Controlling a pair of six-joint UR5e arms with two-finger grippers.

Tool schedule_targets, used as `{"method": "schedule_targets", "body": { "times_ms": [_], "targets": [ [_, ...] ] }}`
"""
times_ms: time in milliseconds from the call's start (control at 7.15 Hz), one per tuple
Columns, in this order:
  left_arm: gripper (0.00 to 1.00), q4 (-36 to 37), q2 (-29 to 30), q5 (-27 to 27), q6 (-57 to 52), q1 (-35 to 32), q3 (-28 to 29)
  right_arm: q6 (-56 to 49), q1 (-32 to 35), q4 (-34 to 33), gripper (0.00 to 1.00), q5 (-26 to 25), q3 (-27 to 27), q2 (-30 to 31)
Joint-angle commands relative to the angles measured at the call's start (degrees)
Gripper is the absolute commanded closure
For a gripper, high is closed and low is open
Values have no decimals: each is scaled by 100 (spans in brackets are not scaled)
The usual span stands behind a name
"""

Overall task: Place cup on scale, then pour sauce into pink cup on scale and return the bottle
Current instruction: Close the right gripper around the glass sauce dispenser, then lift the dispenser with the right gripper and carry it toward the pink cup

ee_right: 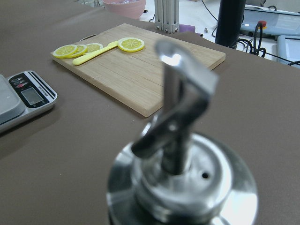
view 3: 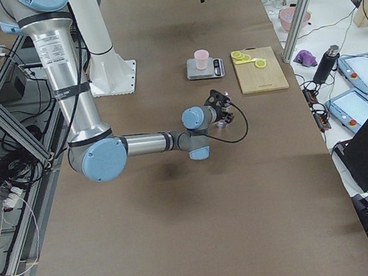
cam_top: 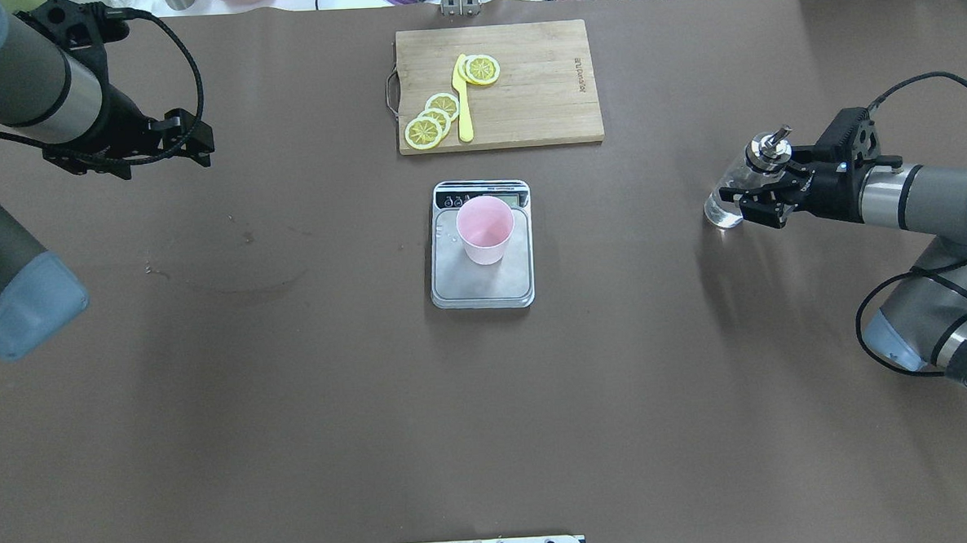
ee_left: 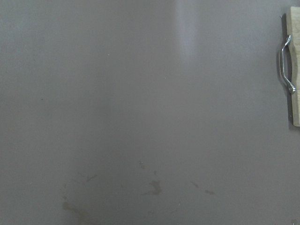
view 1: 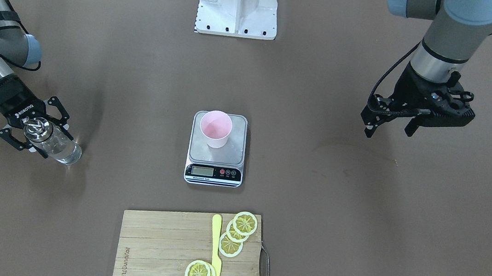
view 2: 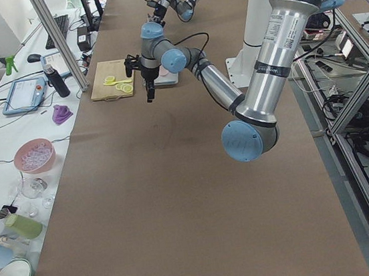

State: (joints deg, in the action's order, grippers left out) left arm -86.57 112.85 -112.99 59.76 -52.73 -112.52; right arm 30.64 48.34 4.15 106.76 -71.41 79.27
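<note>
The pale pink cup (view 1: pixel 215 128) stands upright on the scale's silver platform (view 1: pixel 235 153), at mid-table; it also shows in the overhead view (cam_top: pixel 485 229). The clear bottle (view 1: pixel 57 145) with the silver pourer cap (ee_right: pixel 180 117) stands on the table far to the robot's right, with clear sauce in it. My right gripper (view 1: pixel 44 136) comes in level, with its fingers on both sides of the bottle's upper body, and it is still closing on the bottle (cam_top: pixel 729 198). My left gripper (view 1: pixel 390 129) is open and empty, raised above bare table on the robot's left.
A wooden cutting board (view 1: pixel 159 248) lies beyond the scale on the operators' side, with several lemon slices (view 1: pixel 244 223) and a yellow knife (view 1: pixel 215 250) on it. The robot's white base plate (view 1: pixel 237 12) is behind the scale. Faint stains mark the table under the left gripper (ee_left: pixel 150 187).
</note>
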Motion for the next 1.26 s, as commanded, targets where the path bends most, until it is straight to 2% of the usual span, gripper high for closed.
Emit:
{"method": "schedule_targets", "body": {
  "times_ms": [0, 280, 559, 699, 979, 1119],
  "targets": [
    [3, 0, 0, -4, 0, 0, -16, 83, 0, 15, 100, 3, -40, 1],
    [3, -9, -35, -4, 0, -44, -68, 74, 0, -89, 100, -6, -127, 1],
    [3, 17, -123, -4, -428, -88, -121, 74, -96, -623, 100, 46, -337, -16],
    [3, 26, -254, -4, -596, -97, -156, 13, -280, -1201, 100, 3, -574, -156],
    [3, 26, -255, -4, -650, -105, -113, -5, -474, -2711, 100, -93, -1511, -315],
    [3, 26, -255, -4, -650, -105, -87, -40, -736, -3719, 100, -547, -2143, -315]
  ]
}}
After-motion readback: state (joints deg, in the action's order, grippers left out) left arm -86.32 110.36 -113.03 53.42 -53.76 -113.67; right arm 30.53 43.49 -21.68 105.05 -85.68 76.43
